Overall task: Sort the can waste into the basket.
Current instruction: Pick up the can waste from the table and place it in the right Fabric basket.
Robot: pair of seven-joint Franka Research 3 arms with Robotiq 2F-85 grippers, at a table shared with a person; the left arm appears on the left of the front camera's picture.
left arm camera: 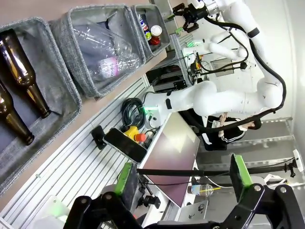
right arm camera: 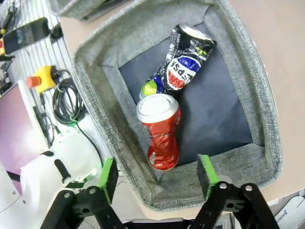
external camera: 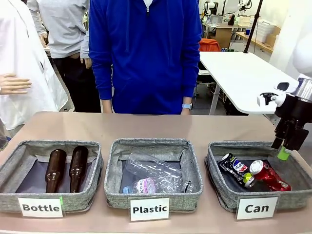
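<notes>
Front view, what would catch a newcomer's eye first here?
Three grey labelled bins in a row on the table: two brown bottles in the left one, clear plastic bottles in the middle. In the Can basket on the right lie a dark blue can and a red can, with the right gripper open just above.

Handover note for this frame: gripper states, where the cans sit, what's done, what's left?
Right gripper: open, empty, above the right rim of the Can basket.
Left gripper: open, empty, off the table's edge.
Dark blue can and red can: both lying in the Can basket, touching end to end.
Done: both cans binned.
Left: no can seen outside the basket; probably just pull the right arm back.
</notes>
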